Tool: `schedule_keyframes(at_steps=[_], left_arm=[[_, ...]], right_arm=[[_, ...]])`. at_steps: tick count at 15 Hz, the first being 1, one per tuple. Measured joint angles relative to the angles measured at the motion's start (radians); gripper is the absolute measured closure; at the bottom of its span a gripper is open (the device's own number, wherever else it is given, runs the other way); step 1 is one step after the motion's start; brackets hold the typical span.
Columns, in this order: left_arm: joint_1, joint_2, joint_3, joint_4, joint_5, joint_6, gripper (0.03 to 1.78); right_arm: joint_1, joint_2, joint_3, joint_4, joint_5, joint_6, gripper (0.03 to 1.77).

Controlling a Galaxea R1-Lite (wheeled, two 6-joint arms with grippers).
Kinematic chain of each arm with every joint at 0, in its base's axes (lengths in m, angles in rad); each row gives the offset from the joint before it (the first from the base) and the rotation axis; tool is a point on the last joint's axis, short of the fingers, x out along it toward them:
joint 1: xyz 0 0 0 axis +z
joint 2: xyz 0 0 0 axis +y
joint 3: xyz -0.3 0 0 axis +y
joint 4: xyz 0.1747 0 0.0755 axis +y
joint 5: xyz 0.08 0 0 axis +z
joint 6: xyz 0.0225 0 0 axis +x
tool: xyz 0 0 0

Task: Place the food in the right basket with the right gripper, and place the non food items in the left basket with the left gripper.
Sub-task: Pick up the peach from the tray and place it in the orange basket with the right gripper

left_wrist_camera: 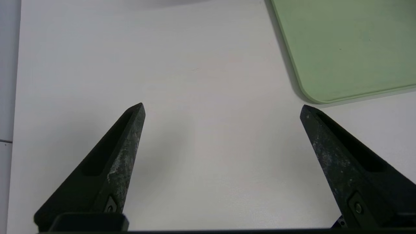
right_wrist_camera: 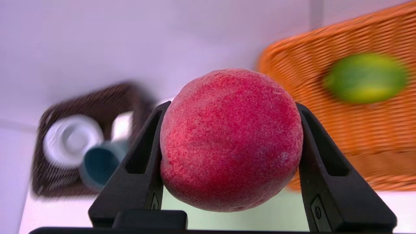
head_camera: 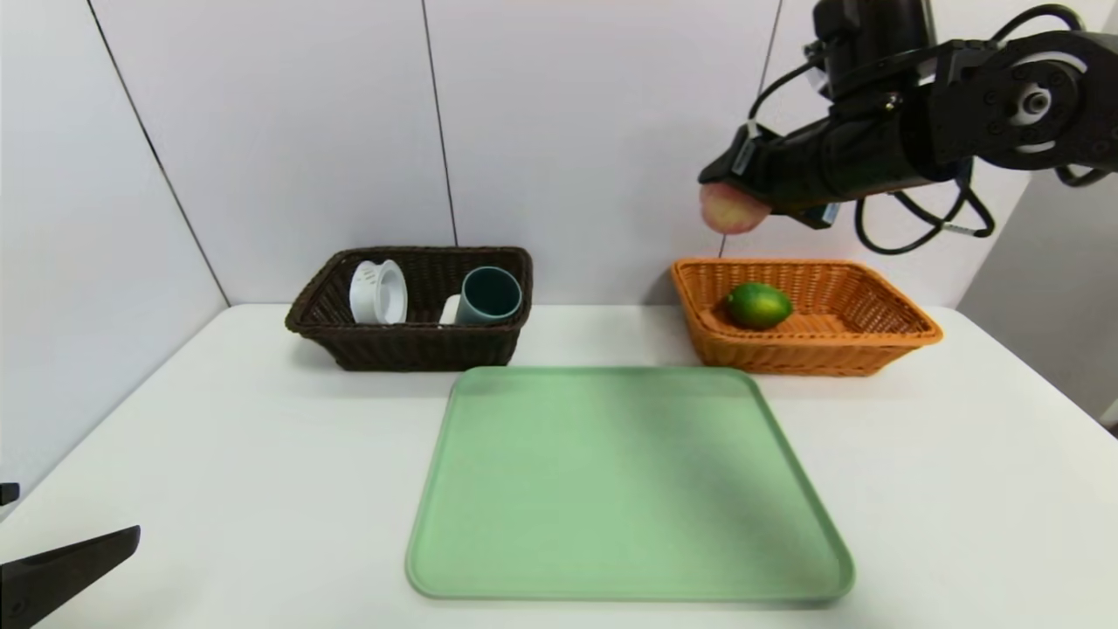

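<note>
My right gripper [head_camera: 738, 188] is shut on the pink-red peach [head_camera: 732, 210] and holds it high in the air, above the left end of the orange right basket [head_camera: 900, 328]. Both black fingers press the peach [right_wrist_camera: 231, 139] from the sides. A green citrus fruit [head_camera: 759, 305] lies inside that basket. The dark brown left basket [head_camera: 410, 348] holds the white spool-like container [head_camera: 377, 292], the blue-grey cup [head_camera: 489, 295] and a sliver of a white block [head_camera: 450, 308]. My left gripper [left_wrist_camera: 222, 109] is open with nothing between its fingers, high over the bare table at the near left.
A light green tray [head_camera: 624, 480] with nothing on it lies in the middle of the white table [head_camera: 218, 454], in front of both baskets. Its corner [left_wrist_camera: 325, 91] lies close to my left gripper. A pale wall stands right behind the baskets.
</note>
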Motion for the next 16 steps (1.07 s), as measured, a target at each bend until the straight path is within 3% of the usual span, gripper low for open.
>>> schedule_keyframes(at_steps=[3, 9, 12, 16], left_arm=[[0.000, 0.001, 0.002, -0.003, -0.002, 0.000, 0.12], [0.000, 0.003, 0.011, -0.007, -0.005, -0.003, 0.12], [0.000, 0.002, 0.011, -0.007, -0.003, -0.005, 0.12], [0.000, -0.004, 0.014, -0.006, -0.003, -0.006, 0.12]], right_arm=[[-0.137, 0.001, 0.041, 0.000, 0.022, -0.012, 0.70], [-0.314, 0.077, 0.144, -0.002, 0.018, -0.067, 0.70], [-0.373, 0.128, 0.147, -0.012, 0.017, -0.136, 0.70], [-0.396, 0.198, 0.117, -0.018, 0.026, -0.146, 0.70]])
